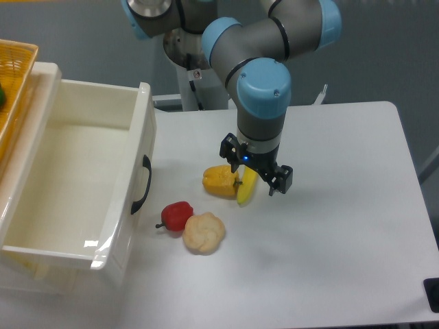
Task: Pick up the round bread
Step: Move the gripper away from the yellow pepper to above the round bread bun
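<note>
The round bread [204, 233] is a pale beige lumpy bun lying on the white table, just right of a red bell pepper [177, 216] and touching or almost touching it. My gripper [255, 168] hangs above and to the right of the bread, over a yellow-orange bell pepper [220, 181] and a yellow banana-like piece [247, 187]. Its fingers are spread wide and hold nothing. The bread is in full view and apart from the gripper.
A large white plastic bin [140, 147] with a black handle stands at the left, close to the red pepper. A yellow woven basket [17, 65] sits behind it at the top left. The table's right edge [415, 171] is far from the objects.
</note>
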Controlling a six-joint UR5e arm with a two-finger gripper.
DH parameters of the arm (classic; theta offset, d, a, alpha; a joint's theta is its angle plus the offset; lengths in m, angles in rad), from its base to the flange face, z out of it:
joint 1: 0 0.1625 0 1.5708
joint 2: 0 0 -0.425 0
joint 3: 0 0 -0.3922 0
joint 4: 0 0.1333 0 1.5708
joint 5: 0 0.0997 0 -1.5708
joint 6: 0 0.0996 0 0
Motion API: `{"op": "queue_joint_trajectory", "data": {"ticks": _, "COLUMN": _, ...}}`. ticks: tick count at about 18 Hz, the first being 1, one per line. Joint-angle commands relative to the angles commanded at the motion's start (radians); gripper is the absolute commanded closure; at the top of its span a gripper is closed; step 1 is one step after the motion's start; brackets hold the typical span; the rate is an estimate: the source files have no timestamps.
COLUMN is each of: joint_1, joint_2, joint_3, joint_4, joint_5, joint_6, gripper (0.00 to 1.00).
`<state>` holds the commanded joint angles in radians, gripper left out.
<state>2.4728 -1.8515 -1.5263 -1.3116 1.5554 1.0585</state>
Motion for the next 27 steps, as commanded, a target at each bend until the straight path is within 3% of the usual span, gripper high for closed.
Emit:
{"op": "queue_joint_trajectory", "data": {"ticks": 6, "joint_1": -0.008, "joint_2": -0.014, "joint_3": -0.005, "joint_4": 0.002, "joint_5": 0.0, "joint_6": -0.014, "gripper": 0.0}}
{"op": "queue_joint_trajectory", "data": {"ticks": 13, "joint_1": -0.02, "joint_2": -0.043, "joint_3": -0.037, "joint_4": 0.008, "joint_5": -0.037, "joint_6": -0.143, "gripper": 0.0}}
{"op": "queue_joint_trajectory", "data": {"ticks": 17, "joint_1": -0.049, "joint_2": -0.072, "joint_3": -0.066, "joint_4": 0.084, "joint_5": -0.041, "joint_6": -0.268, "gripper": 0.0}}
{"op": "queue_joint_trajectory", "data": {"ticks": 27, "joint_1": -0.083, "joint_2": -0.173, "joint_3": -0.04, "joint_4": 0.137, "joint_5": -0.094, "joint_6": -0.488, "gripper": 0.0}}
